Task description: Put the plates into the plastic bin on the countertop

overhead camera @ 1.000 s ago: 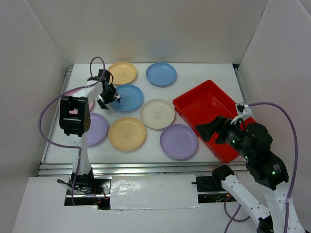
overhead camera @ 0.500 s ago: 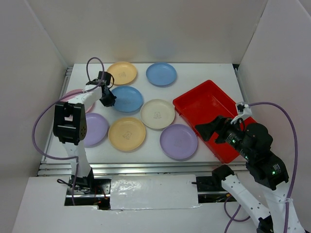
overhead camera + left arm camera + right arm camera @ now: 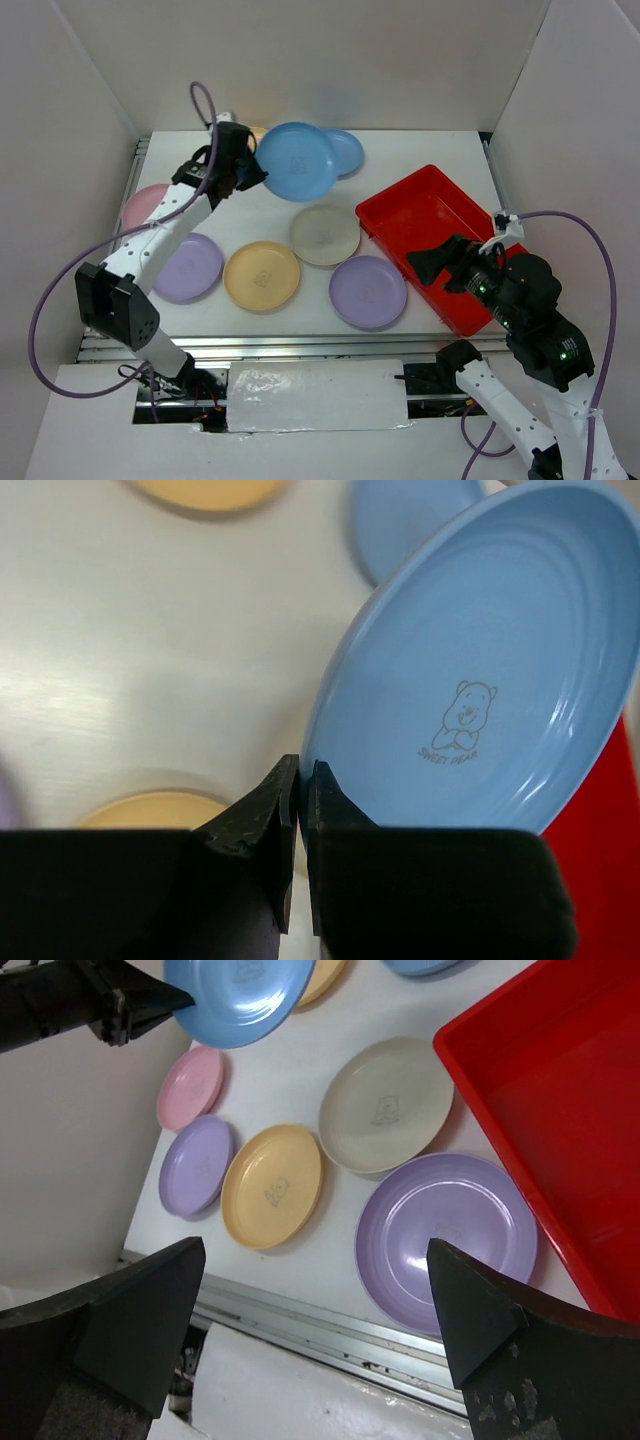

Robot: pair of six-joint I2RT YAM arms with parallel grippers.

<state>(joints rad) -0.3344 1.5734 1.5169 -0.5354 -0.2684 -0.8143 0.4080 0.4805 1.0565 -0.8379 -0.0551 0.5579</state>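
Note:
My left gripper (image 3: 247,172) is shut on the rim of a blue plate (image 3: 296,160), which hangs tilted above the back of the countertop (image 3: 250,215). In the left wrist view the jaws (image 3: 300,780) pinch that plate's (image 3: 480,670) lower left edge. Several other plates lie flat: a second blue one (image 3: 347,150), cream (image 3: 325,235), two yellow (image 3: 262,275), two lilac (image 3: 368,290) (image 3: 186,268) and pink (image 3: 143,205). The red plastic bin (image 3: 425,215) sits at the right with nothing showing inside. My right gripper (image 3: 432,264) hovers open over the bin's near edge, holding nothing.
White walls enclose the countertop on three sides. A metal rail (image 3: 300,345) runs along the front edge. A yellow plate (image 3: 205,490) at the back is mostly hidden behind my left arm in the top view. Purple cables loop off both arms.
My left gripper shut on the blue plate's left rim, then lifted it off the countertop and carried it back and to the right. The right arm stayed still.

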